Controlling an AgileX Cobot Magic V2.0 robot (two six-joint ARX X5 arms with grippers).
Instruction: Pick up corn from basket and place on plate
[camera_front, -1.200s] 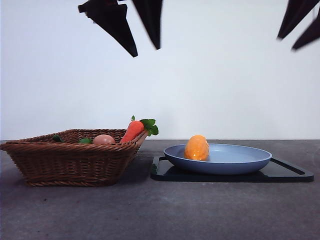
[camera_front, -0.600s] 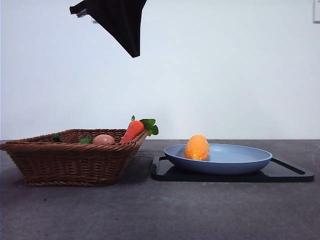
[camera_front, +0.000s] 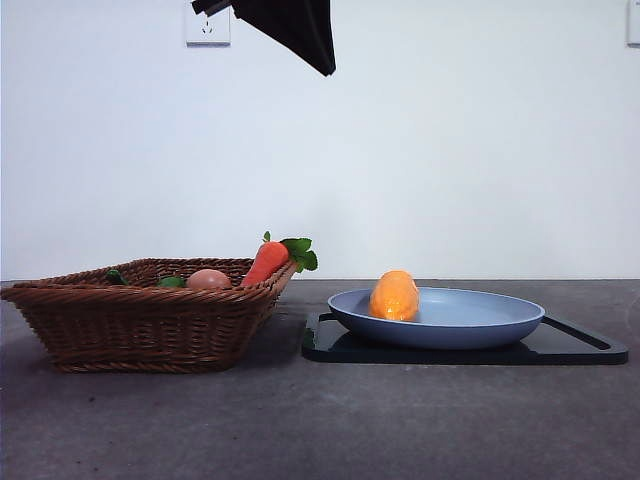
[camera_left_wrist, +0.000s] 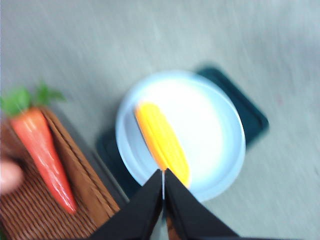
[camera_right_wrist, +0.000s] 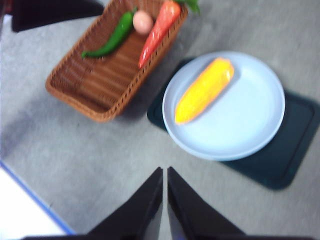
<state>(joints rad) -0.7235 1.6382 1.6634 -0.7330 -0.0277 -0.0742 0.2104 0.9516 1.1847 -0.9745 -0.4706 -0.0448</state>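
Observation:
The yellow-orange corn (camera_front: 394, 296) lies on the left part of the blue plate (camera_front: 480, 320), free of any gripper. To the plate's left stands the brown wicker basket (camera_front: 140, 325). My left gripper (camera_front: 328, 68) hangs high over the gap between basket and plate, shut and empty. Its wrist view shows the corn (camera_left_wrist: 162, 142) on the plate (camera_left_wrist: 215, 125) beyond the shut left gripper (camera_left_wrist: 163, 174). My right gripper (camera_right_wrist: 165, 172) is shut too, high above the near table and out of the front view; corn (camera_right_wrist: 204, 90), plate (camera_right_wrist: 245, 125) and basket (camera_right_wrist: 100, 75) all show below it.
A carrot (camera_front: 265, 262) leans on the basket's right rim beside a pinkish egg-shaped item (camera_front: 207, 279). A green pepper (camera_right_wrist: 112, 37) lies in the basket. A flat black tray (camera_front: 580, 345) sits under the plate. A wall socket (camera_front: 207, 28) is behind.
The left gripper closed its jaws, then rose and moved right. The right gripper left the front view at the top right. The corn stayed still on the plate.

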